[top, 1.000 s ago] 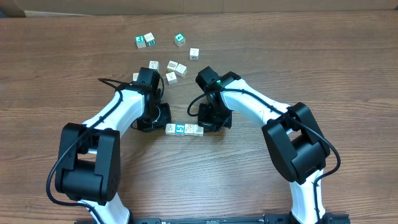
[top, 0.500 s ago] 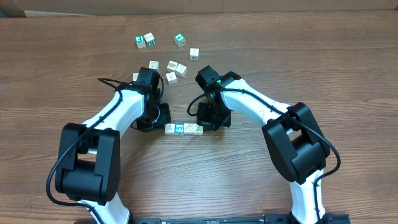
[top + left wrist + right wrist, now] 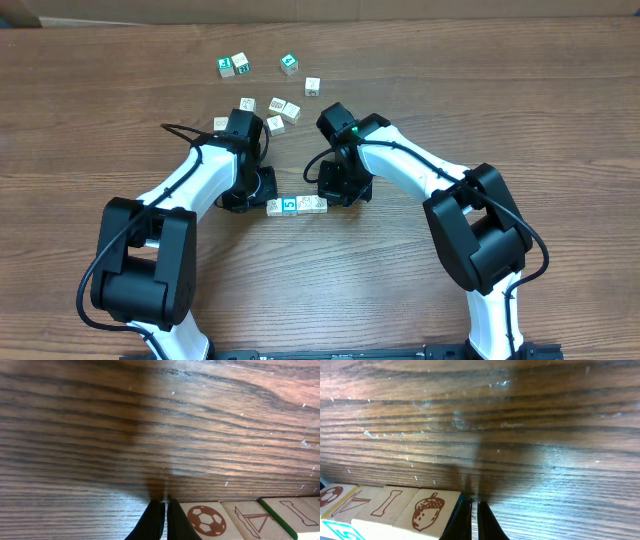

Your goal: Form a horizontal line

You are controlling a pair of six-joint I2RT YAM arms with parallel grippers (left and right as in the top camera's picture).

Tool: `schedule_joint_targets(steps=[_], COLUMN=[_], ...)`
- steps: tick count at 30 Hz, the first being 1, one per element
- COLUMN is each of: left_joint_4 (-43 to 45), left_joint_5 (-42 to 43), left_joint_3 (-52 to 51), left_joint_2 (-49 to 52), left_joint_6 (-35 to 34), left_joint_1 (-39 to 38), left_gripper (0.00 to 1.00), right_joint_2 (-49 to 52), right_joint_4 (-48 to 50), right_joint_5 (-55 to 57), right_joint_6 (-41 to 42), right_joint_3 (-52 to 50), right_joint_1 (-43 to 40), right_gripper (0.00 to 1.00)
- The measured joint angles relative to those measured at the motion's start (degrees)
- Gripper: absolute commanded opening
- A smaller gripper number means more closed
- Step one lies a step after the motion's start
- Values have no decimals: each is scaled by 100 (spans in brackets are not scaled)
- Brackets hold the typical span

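Four small wooden cubes form a row (image 3: 296, 205) on the table: three whitish and one blue-faced with a white "5" (image 3: 289, 205). My left gripper (image 3: 257, 197) is shut and empty, its tips touching the row's left end. In the left wrist view the shut fingers (image 3: 163, 519) sit against the soccer-ball cube (image 3: 207, 520). My right gripper (image 3: 336, 194) is shut and empty at the row's right end. In the right wrist view its fingers (image 3: 474, 521) press beside the acorn cube (image 3: 427, 510).
Loose cubes lie farther back: two green-faced ones (image 3: 226, 67) (image 3: 289, 63), a white one (image 3: 312, 87), and a whitish cluster (image 3: 277, 110) just behind the left arm. The cardboard wall runs along the table's far edge.
The right end of the row has shifted slightly toward the back, so the four cubes lie straighter and closer together. Both grippers stay shut at the row's ends.
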Motion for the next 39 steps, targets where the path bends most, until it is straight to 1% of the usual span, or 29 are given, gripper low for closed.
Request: schedule_joint_targets(steps=[20, 33, 39], left_joint_4=[74, 76, 118], left_joint_5=[-15, -22, -24], left_joint_3=[-2, -2, -2], left_joint_2=[0, 0, 0], left_joint_6=[-20, -20, -20], left_joint_1=[-37, -33, 94], left_gripper=[4, 4, 5], right_joint_2=[0, 0, 0], right_joint_4=[-98, -94, -170], right_joint_5=[2, 245, 315], right_joint_6=[-2, -2, 2], right_joint_3=[0, 0, 0], right_joint_1=[-26, -24, -26], right_gripper=[4, 4, 4])
